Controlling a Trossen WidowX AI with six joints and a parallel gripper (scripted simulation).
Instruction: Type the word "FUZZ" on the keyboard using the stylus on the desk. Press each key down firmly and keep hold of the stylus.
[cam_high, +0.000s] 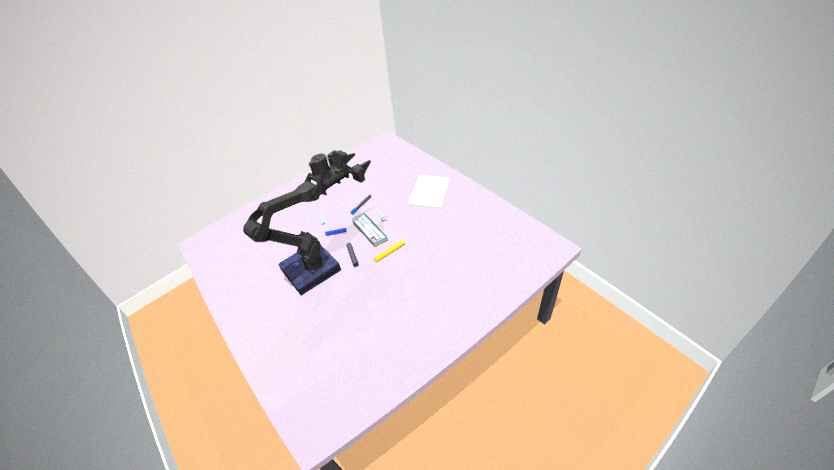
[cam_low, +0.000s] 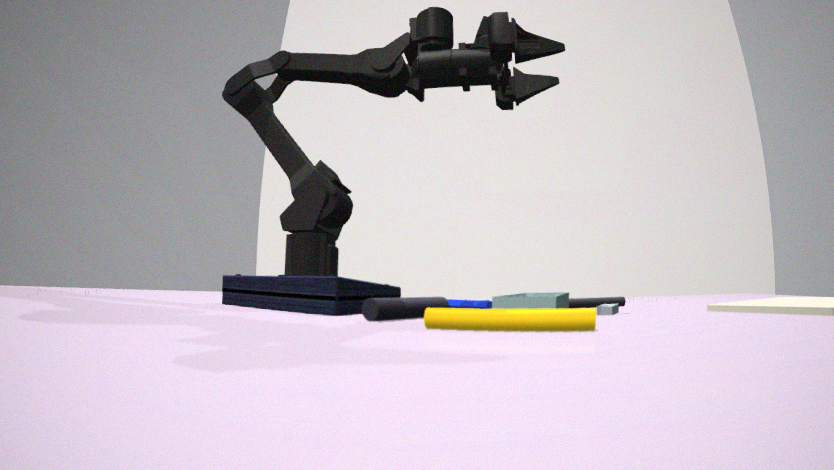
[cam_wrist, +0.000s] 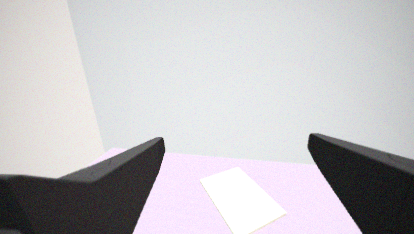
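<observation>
The small keyboard (cam_high: 369, 228) (cam_low: 529, 301) has a grey-green case and pale keys and lies on the desk in front of the arm. A blue stick (cam_high: 336, 231) (cam_low: 469, 303) lies between the arm's base and the keyboard. My gripper (cam_high: 361, 158) (cam_low: 561, 63) (cam_wrist: 234, 142) is open and empty. It is held level, high above the desk, and points away from the base. The keyboard and the blue stick are out of the wrist view. The key letters are too small to read.
A dark rod (cam_high: 352, 254) (cam_low: 402, 308) and a yellow rod (cam_high: 389, 251) (cam_low: 510, 319) lie near the keyboard. A dark pen (cam_high: 364, 202) (cam_low: 598, 301) with a blue end, which looks like the stylus, lies beyond it. Small pale pieces (cam_high: 322, 219) (cam_high: 382, 216) lie nearby. A white pad (cam_high: 430, 191) (cam_low: 776, 305) (cam_wrist: 242, 200) lies farther out.
</observation>
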